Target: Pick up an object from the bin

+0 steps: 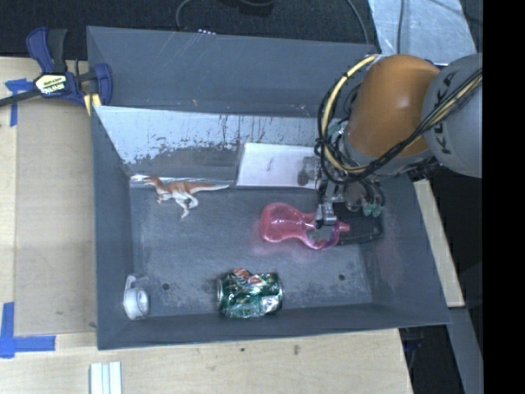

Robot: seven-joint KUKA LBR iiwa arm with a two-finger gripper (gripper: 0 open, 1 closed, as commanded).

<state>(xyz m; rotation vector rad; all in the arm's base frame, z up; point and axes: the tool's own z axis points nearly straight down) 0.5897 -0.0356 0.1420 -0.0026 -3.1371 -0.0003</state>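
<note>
Orange wrist cover (394, 105), highest and nearest the lens, is hanging over the right side of the bin, with cables looping round it. Beneath it the end effector (328, 222) is sitting low, right at the narrow end of a pink gourd-shaped thing (285, 223). That thing is lying on its side on the floor, right of centre, its fat end pointing left. Contact is looking likely. Whether the end effector is wide, narrow or clamped on the neck I cannot tell, as the wrist is masking it. Pink thing appears to be resting on the floor, not raised. Judging progress: approach looks done, grasp unconfirmed, lift and carry-out remaining. Working outward and counting: one pink thing; one dark shape (365, 230) just beside its narrow end, robot part or loose item, unclear; one white card (273, 164) leaning at the far wall, near; one crushed green can (248, 294) lying by the near wall, apart; one tan toy dinosaur (176, 190) lying far left, well apart; one small white roll (135, 300) sitting in the near left corner, farthest off. Five sure loose items are occupying the grey bin (205, 245), none stacked and none touching another.
</note>
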